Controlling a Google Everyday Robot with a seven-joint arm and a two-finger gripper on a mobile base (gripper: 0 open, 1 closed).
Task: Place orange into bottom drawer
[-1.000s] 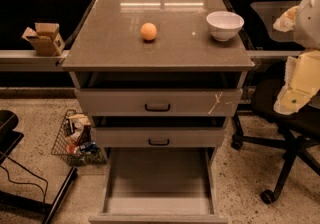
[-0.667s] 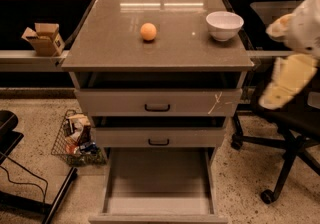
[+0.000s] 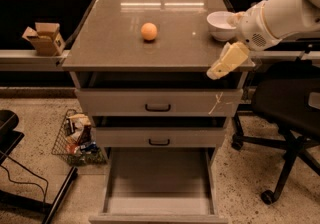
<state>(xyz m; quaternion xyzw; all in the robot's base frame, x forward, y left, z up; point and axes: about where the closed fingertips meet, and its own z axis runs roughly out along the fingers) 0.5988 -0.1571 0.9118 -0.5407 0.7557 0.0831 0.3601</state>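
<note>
The orange (image 3: 149,31) sits on the grey cabinet top (image 3: 110,43), near its middle. The bottom drawer (image 3: 159,183) is pulled out, and its flat grey floor is bare. My gripper (image 3: 223,64) hangs at the front right corner of the cabinet top, well to the right of the orange and just in front of the white bowl (image 3: 220,23). It holds nothing that I can see. The white arm (image 3: 280,13) reaches in from the upper right.
The two upper drawers (image 3: 158,103) with black handles are closed. A black office chair (image 3: 290,103) stands to the right. A wire basket of items (image 3: 77,138) sits on the floor to the left. A cardboard box (image 3: 44,37) sits on the left ledge.
My arm has swung left from the right edge of the view, so the gripper is now at the cabinet's front right corner. The orange and the drawers have not moved.
</note>
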